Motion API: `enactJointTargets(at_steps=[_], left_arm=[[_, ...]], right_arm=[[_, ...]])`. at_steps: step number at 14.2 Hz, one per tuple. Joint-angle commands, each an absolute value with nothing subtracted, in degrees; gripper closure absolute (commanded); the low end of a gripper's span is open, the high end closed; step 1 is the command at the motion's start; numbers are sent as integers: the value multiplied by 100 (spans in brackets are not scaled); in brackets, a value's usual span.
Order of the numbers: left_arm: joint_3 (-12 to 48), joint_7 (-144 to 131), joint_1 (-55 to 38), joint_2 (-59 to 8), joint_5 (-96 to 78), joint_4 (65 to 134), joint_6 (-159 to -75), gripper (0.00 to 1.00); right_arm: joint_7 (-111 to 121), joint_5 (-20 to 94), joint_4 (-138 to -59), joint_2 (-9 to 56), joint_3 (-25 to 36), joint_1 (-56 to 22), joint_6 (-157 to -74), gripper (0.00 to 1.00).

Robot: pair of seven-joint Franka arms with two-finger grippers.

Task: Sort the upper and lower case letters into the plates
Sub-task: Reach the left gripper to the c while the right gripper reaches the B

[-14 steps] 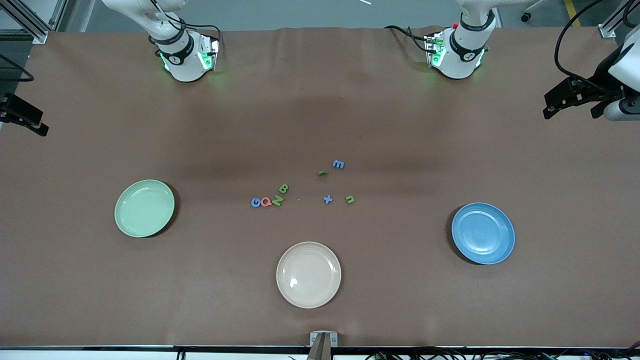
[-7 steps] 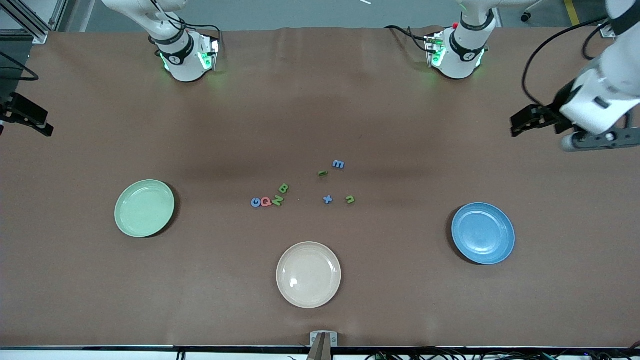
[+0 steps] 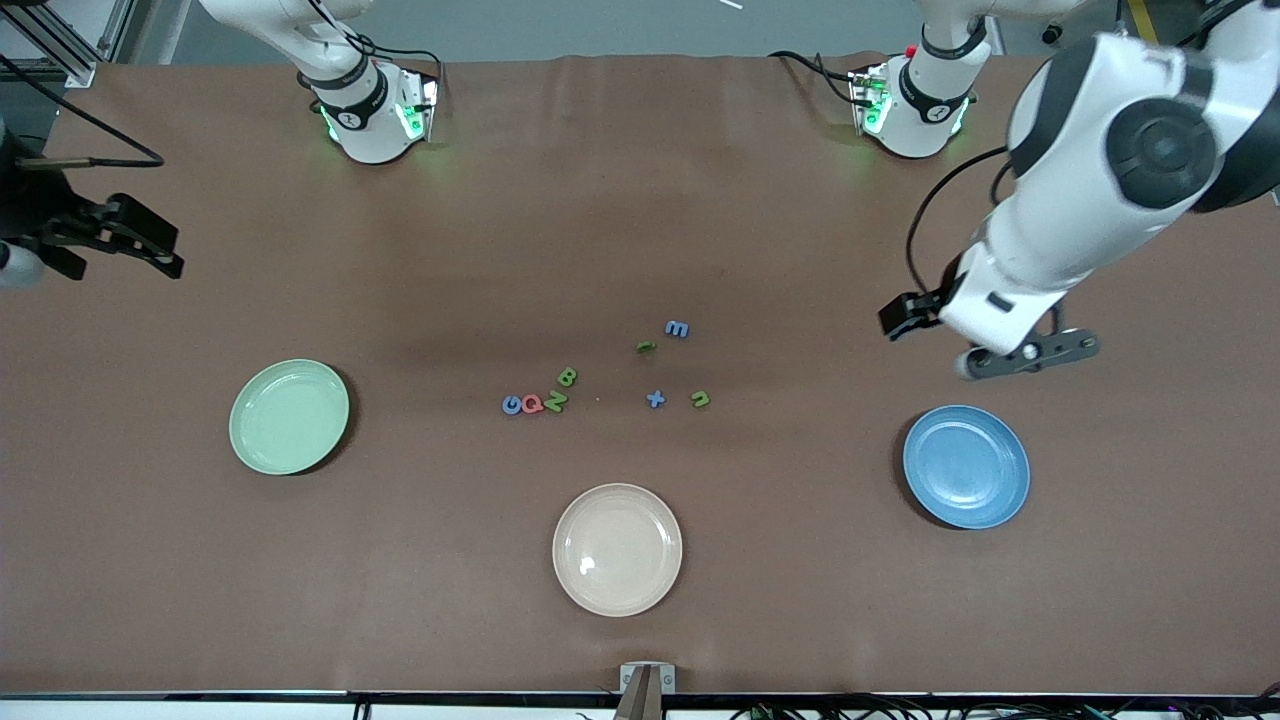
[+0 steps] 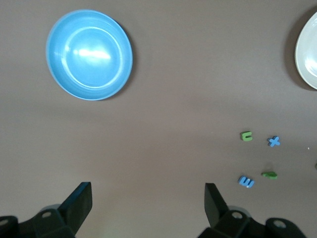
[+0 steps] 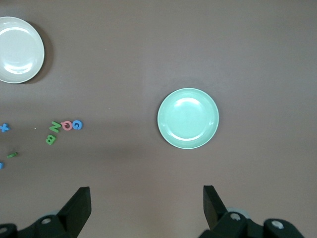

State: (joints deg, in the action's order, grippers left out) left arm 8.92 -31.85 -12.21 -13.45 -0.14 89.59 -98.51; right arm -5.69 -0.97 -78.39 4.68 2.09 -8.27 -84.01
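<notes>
Over the last second both arms swung in from the table ends: the left gripper [image 3: 900, 318] came from the edge of frame to hang over bare table between the blue plate [image 3: 966, 466] and the lowercase letters, while the right gripper [image 3: 150, 250] edged in at its own end, well apart from the mint green plate [image 3: 289, 416]. Both have jaws spread wide and carry nothing, so sorting looks not yet started, with the left arm likely heading for the first letter. All letters sit mid-table and the plates are empty: blue G [image 3: 511, 404], red Q [image 3: 532, 404], green N [image 3: 555, 401], green B [image 3: 567, 377], blue m [image 3: 677, 328], a small green letter, blue x [image 3: 655, 399], green n [image 3: 700, 399]. The front view hides the finger gaps; the wrist views show them. The left wrist view catches only the lowercase group, the right wrist view the capitals and part of the lowercase group; the cream plate [image 3: 617, 549] shows whole only from the front.
</notes>
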Motion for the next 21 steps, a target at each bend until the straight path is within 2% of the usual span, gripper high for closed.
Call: enactJointTargets(at_steps=[1, 4, 10, 13, 17, 21], left_arm=[[870, -3479, -1467, -1800, 0, 8789, -10211, 0], [879, -3655, -1695, -2310, -9, 8780, -10773, 0], [870, -4596, -2187, -3066, 0, 8780, -11829, 1], [844, -5210, -2486, -3418, 17, 8763, -12215, 5], [835, -6264, -2856, -3919, 290, 8754, -12804, 12], [809, -6442, -3014, -4218, 290, 8754, -13068, 21]], right_arm=[[-1035, -62, -7717, 685, 255, -1255, -8498, 0], [-1851, -61, -7787, 817, 264, -1686, -8868, 0], [-2836, -9, -7805, 1774, 255, -2425, -8903, 1], [-3557, -9, -8250, 2065, 255, -2872, -9682, 0], [-4139, 70, -9297, 2398, 255, -3287, -11519, 0], [-4166, 560, -9360, 2978, 255, -3392, -11961, 0]])
